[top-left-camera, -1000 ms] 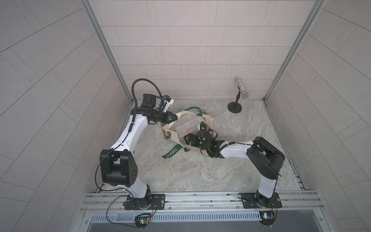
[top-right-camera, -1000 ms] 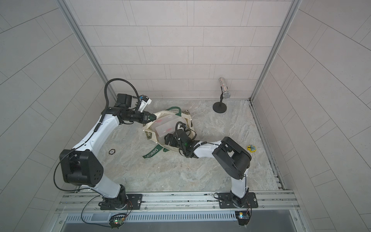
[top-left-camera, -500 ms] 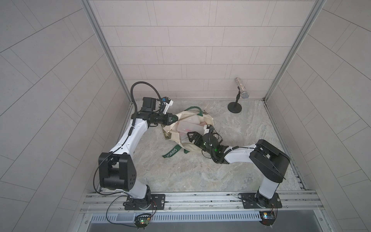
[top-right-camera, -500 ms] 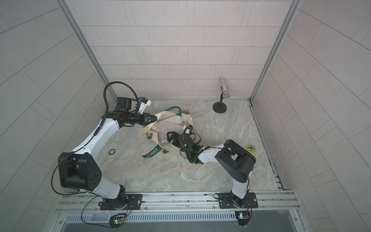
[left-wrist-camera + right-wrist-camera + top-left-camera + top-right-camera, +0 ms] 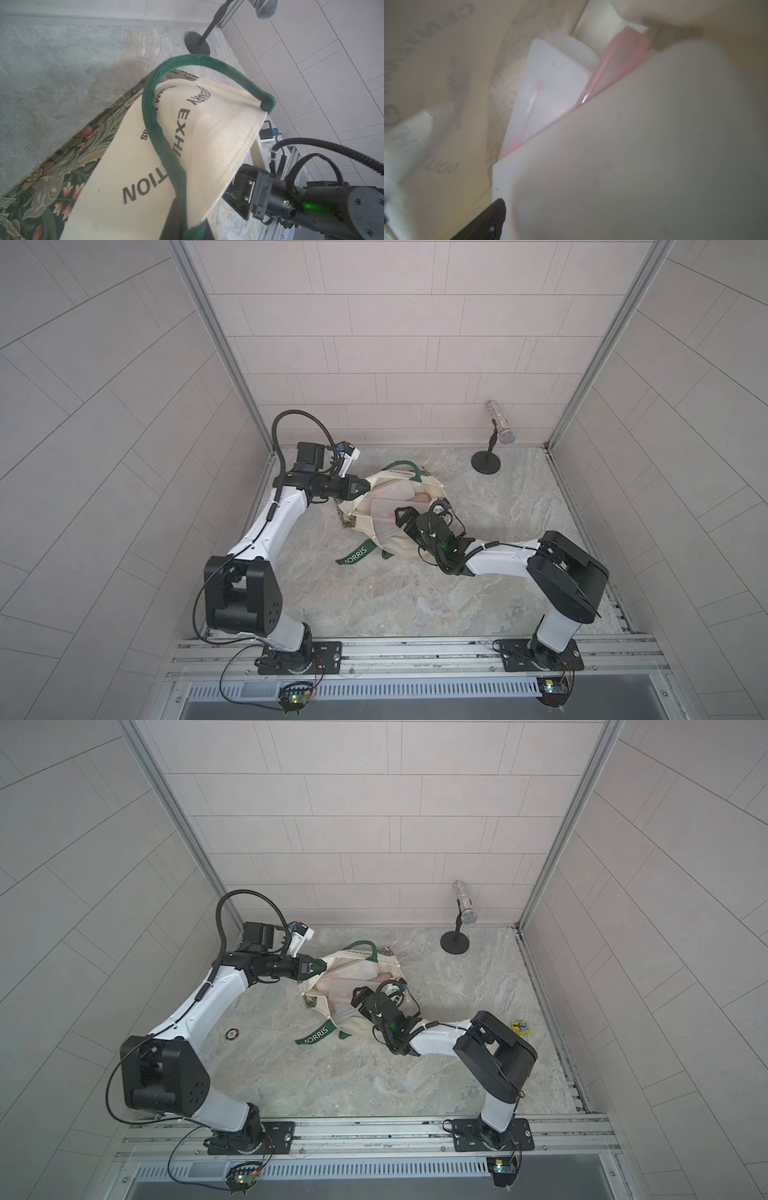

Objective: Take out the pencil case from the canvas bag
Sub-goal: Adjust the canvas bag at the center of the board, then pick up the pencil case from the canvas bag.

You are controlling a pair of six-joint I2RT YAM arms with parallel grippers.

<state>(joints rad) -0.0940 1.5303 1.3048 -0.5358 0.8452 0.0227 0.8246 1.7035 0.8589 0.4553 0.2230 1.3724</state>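
Two white and black robot arms, the left arm (image 5: 270,531) and the right arm (image 5: 498,564), stand at one grey marbled desk (image 5: 374,597). Each ends in one black claw, two in all: the left claw (image 5: 364,488) and the right claw (image 5: 402,519). One cream canvas tote bag (image 5: 397,549) has two dark green strap handles (image 5: 355,558). Inside it show three flat translucent plastic cases: two white cases (image 5: 550,87), one pink case (image 5: 618,62). Also one silver microphone on a black stand (image 5: 500,422), one small dark ring (image 5: 232,1034) and one small yellow object (image 5: 520,1027).
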